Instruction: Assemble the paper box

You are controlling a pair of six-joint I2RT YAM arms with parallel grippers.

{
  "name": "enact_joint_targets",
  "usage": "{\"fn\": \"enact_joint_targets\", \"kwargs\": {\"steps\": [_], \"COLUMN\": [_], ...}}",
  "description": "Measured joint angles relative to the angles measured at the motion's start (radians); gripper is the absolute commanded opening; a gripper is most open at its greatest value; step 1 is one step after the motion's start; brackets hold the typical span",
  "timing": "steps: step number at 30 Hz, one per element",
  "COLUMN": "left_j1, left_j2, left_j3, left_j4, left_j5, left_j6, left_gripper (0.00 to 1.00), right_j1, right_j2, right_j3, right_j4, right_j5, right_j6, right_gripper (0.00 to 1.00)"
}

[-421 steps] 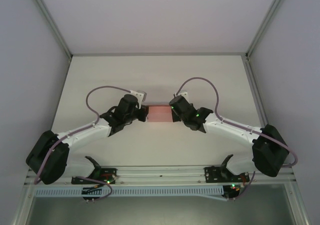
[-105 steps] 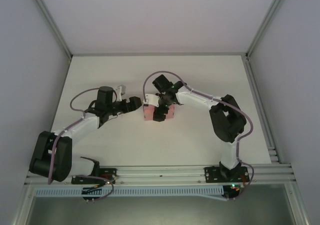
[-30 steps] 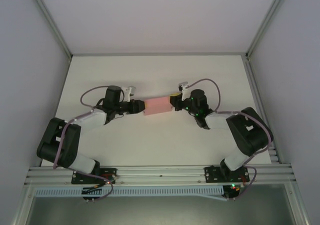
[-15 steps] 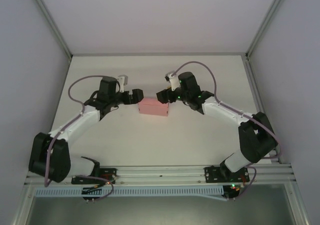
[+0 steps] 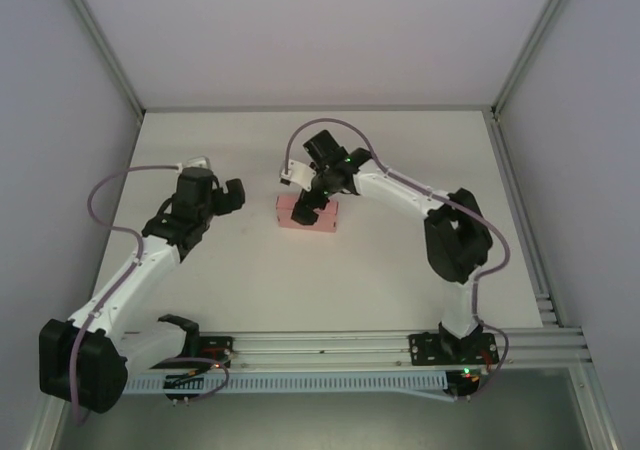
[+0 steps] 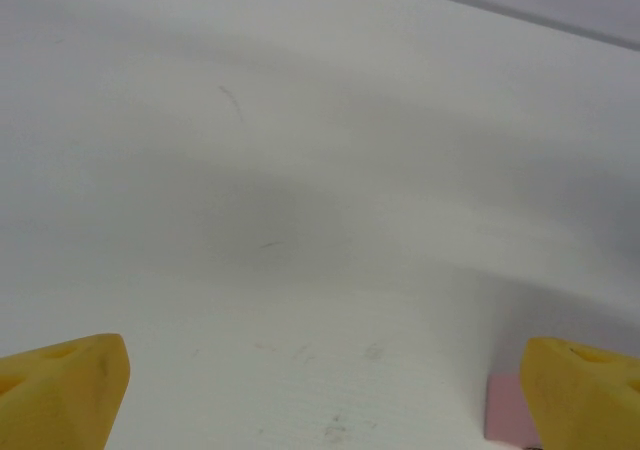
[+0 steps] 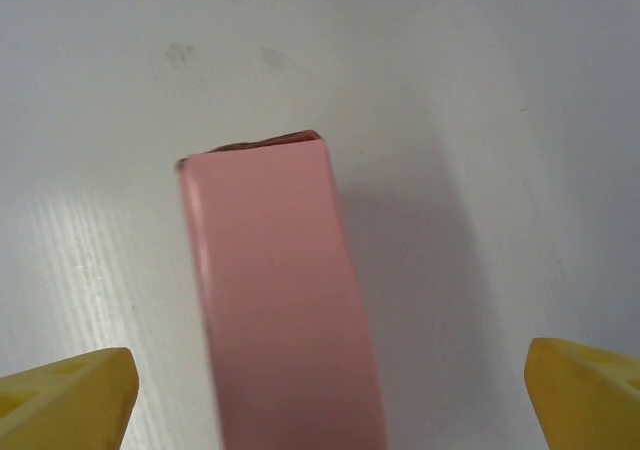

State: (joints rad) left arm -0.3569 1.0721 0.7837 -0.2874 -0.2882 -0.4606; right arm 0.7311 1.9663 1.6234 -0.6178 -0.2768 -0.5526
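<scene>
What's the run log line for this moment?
paper box folded, on table | right gripper open, straddling box, not touching | left gripper open, empty, aside

Nothing readable is showing anywhere — no text, label, brand, number or sign is appearing on any surface.

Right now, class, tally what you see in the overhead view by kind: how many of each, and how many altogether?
Pink paper box: 1
Robot arms: 2 (left arm, right arm)
Total: 3
</scene>
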Motion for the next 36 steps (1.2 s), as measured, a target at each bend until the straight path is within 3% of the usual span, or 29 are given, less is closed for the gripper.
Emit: {"fn": "enact_joint_targets", "kwargs": {"steps": [4, 16, 28, 33, 35, 36], "left_j1": [0.0, 0.0, 0.0, 0.0, 0.0, 0.0], "left_j2": [0.0, 0.0, 0.0, 0.0, 0.0, -0.001], "left_j3": [0.0, 0.0, -0.002, -0.002, -0.006, -0.01], "left_j4": [-0.003, -0.003, -0.003, -0.003, -0.001, 0.002], "left_j5": [-0.008, -0.008, -0.008, -0.008, -0.009, -0.011], "left_j6": [0.0, 0.001, 0.005, 0.005, 0.005, 0.005], "left_gripper": [1.0, 1.0, 1.0, 1.0, 1.0, 1.0], "right_j1": [-0.001, -0.001, 0.01, 0.044, 0.067, 0.078], "right_j2": [0.107, 0.127, 0.122, 0.027, -0.04, -0.07], "right_j3": [0.117, 0.151, 0.159, 0.033, -0.079, -0.137], "right_j4": [-0.125, -0.265, -0.25, -0.09, 0.024, 0.084], "right_j5": [0.003, 0.021, 0.1, 0.248, 0.327, 0.364], "right_j6": [-0.056, -0.145, -0.175, -0.228, -0.271, -0.294], "right_gripper": [0.89, 0.45, 0.38, 0.37, 0.45, 0.39]}}
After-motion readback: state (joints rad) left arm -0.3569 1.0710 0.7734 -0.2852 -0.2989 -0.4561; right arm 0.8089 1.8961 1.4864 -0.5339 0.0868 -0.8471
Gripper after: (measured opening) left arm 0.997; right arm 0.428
